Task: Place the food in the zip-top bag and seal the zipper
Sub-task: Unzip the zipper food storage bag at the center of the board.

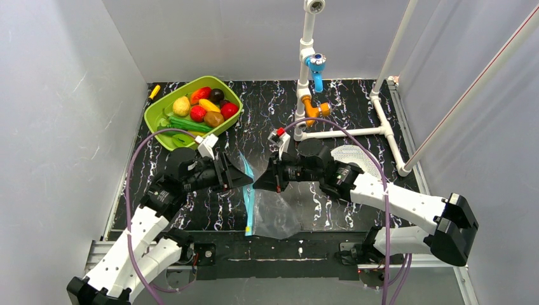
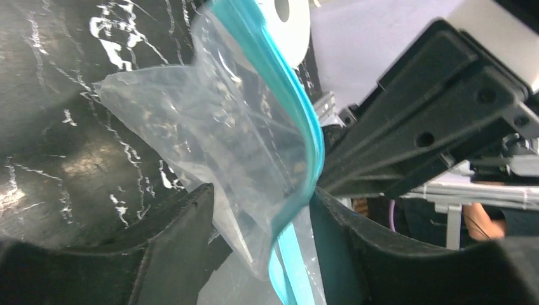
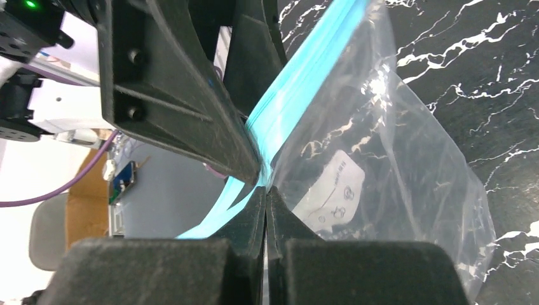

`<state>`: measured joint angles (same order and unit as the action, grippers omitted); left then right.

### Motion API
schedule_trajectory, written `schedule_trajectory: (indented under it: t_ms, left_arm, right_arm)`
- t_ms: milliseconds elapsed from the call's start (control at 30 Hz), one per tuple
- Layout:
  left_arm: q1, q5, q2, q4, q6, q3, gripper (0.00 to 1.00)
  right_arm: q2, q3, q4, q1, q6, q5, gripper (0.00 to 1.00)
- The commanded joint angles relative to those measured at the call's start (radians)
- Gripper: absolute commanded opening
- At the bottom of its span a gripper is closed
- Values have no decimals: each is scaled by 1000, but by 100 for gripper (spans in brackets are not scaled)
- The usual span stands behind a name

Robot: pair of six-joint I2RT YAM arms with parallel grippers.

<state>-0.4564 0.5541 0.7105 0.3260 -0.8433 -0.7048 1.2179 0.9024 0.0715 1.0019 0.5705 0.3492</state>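
– Plastic first: where did the zip-top bag (image 1: 273, 216) sit?
– Mid-table (image 1: 203, 216), at the near edge, held up between the two arms. The clear body hung toward the near side. The blue zipper (image 1: 249, 213) ran near to far along its left edge.
– Right gripper (image 3: 266, 190)?
– Fingers pressed together on the zipper strip, pinching it. The right wrist view showed that plainly.
– Left gripper (image 2: 260, 197)?
– Fingers (image 2: 171, 248) spread, with the bag film and zipper passing between them. The zipper lay against one finger. Couldn't tell if the other one touched the film.
– How did the two sit relative to each other?
– Nearly nose to nose, partway along the zipper. The left came in from the left and the right from the right.
– Food (image 1: 206, 108)?
– Farther back, piled in the lime-green tray (image 1: 152, 121) at the far left of the table, well apart from the bag. Red, yellow, green, brown and dark pieces, touching one another.
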Motion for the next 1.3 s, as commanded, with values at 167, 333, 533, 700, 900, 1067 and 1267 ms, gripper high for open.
schedule_trajectory:
  t_ms: [167, 333, 533, 700, 900, 1067, 1267]
  left_arm:
    - [-25, 95, -59, -86, 38, 34, 40]
    - [-25, 72, -74, -17, 77, 39, 36]
    - [-25, 29, -51, 36, 129, 20, 13]
    - [-31, -3, -29, 52, 140, 14, 0]
    - [-34, -100, -57, 104, 112, -49, 0]
    - [-33, -134, -30, 91, 58, -70, 0]
    - [-33, -174, -29, 107, 22, -72, 0]
  right_arm:
    - [9, -3, 97, -42, 73, 103, 1]
    - [-6, -14, 102, -50, 81, 106, 1]
    - [5, -13, 116, -51, 83, 131, 1]
    - [6, 7, 82, -51, 69, 108, 1]
    - [42, 211, -354, 13, -25, -211, 36]
    - [127, 411, -556, 110, 3, -504, 47]
    - [258, 615, -736, 211, -16, -711, 58]
